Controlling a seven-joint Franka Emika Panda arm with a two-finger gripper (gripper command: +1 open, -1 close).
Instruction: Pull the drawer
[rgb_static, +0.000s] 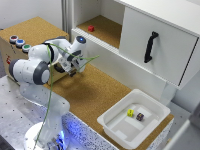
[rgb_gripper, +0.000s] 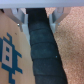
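Here the white tray (rgb_static: 120, 131) holds two dice (rgb_static: 130, 113), drawer (rgb_static: 157, 42) shut

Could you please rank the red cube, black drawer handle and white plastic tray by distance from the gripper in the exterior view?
From the gripper:
1. Small red cube, on the cork shelf above.
2. White plastic tray, lower toward that view's right.
3. Black drawer handle, far right on the white front.
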